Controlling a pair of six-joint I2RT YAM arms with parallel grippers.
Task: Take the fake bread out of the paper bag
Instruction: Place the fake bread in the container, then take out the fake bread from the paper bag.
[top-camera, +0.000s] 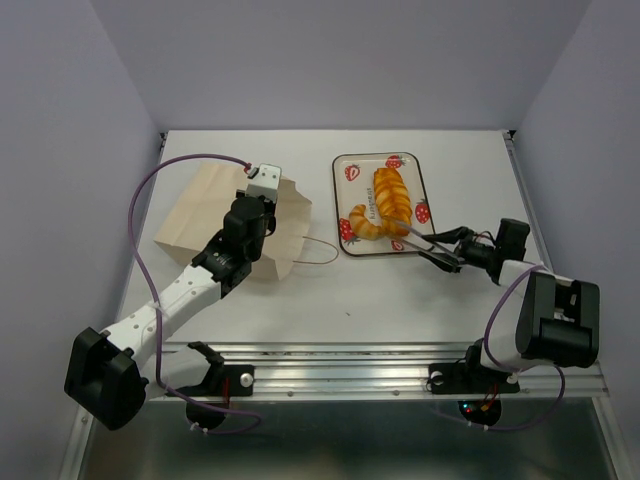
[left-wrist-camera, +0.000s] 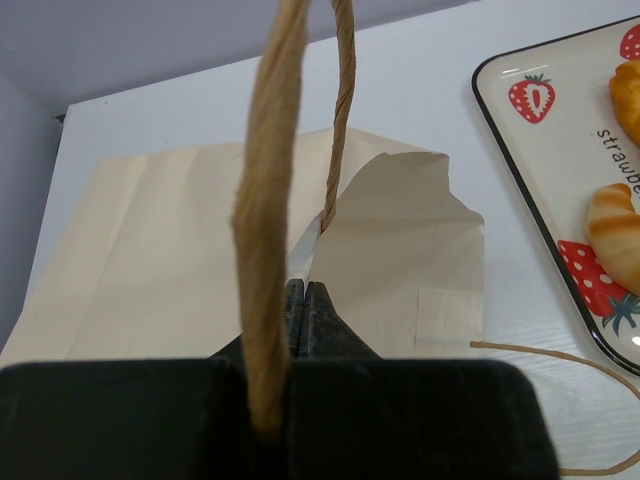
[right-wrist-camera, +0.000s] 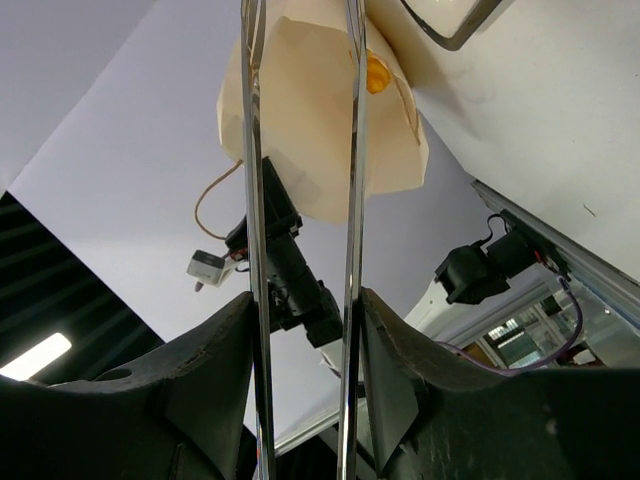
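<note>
Table (top-camera: 400, 290): tray (top-camera: 352, 195) beside paper bag (top-camera: 200, 205)

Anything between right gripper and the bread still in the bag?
Partly: strawberry tray's near edge and its croissant lie between right gripper and paper bag. Bag mouth faces the gripper, orange bread visible inside.

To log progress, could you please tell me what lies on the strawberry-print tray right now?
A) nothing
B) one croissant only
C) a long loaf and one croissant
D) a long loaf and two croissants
C: the top view shows the long ridged loaf and a single croissant on the strawberry-print tray, and nothing else.
</note>
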